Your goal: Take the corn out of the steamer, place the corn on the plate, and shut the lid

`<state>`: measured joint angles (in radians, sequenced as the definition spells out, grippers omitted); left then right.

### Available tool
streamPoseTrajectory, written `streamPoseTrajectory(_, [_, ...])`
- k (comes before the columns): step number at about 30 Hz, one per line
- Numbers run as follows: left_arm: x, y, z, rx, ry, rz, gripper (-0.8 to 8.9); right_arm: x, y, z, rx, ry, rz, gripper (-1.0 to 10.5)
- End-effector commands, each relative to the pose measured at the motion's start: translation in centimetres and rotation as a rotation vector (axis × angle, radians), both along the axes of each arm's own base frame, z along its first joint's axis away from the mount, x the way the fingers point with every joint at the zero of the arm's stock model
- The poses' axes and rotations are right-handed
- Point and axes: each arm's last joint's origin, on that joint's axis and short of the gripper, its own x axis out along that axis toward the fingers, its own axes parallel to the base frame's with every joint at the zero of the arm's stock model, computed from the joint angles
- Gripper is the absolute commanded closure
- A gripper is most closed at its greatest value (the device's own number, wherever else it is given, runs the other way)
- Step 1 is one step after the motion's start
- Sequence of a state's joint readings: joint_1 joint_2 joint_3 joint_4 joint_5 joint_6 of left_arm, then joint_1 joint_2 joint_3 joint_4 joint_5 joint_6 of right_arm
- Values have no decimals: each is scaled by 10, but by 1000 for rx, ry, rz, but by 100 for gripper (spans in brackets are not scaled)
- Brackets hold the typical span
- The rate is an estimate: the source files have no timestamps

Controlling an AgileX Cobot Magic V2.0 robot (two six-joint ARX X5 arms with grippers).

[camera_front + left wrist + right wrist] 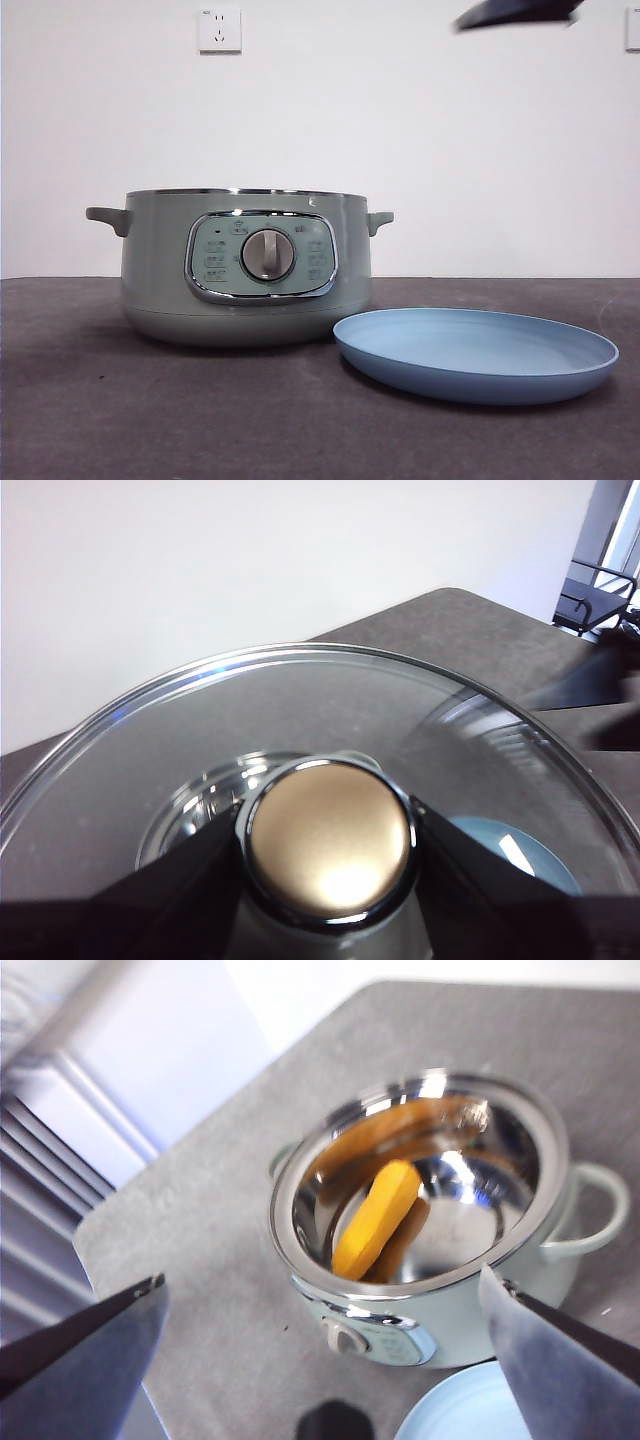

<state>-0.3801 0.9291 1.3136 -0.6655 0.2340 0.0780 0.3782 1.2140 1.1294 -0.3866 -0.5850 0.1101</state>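
Observation:
The sage-green steamer (245, 270) stands open on the dark table, left of the light-blue plate (475, 355). From above, the right wrist view shows the yellow-orange corn (378, 1218) lying aslant inside the steamer (440, 1325)'s shiny bowl. My right gripper (322, 1275) hovers high over it, open and empty, and the plate (465, 1410) shows beside the pot. In the left wrist view my left gripper (325, 820) is shut on the knob (328, 845) of the glass lid (300, 710), held in the air away from the pot.
A dark arm part (515, 12) shows at the front view's top right edge. The dark table is bare in front of the pot. A white wall with a socket (219, 30) stands behind.

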Motion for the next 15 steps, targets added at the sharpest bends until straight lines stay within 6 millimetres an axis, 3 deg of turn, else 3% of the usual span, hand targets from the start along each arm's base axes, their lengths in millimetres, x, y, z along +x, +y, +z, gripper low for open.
streamPoseTrajectory(1, [-22,9,8,-17,-43,25,822,21,24,-4,-16,43,0,348])
streamPoseTrajectory(9, [-64,28,6,4,-38,85,822,77,99,-2,-173,48,-26,348])
streamPoseTrajectory(15, [-83,36,5,4,-47,101,822,114,154,-10,-326,10,-64,349])
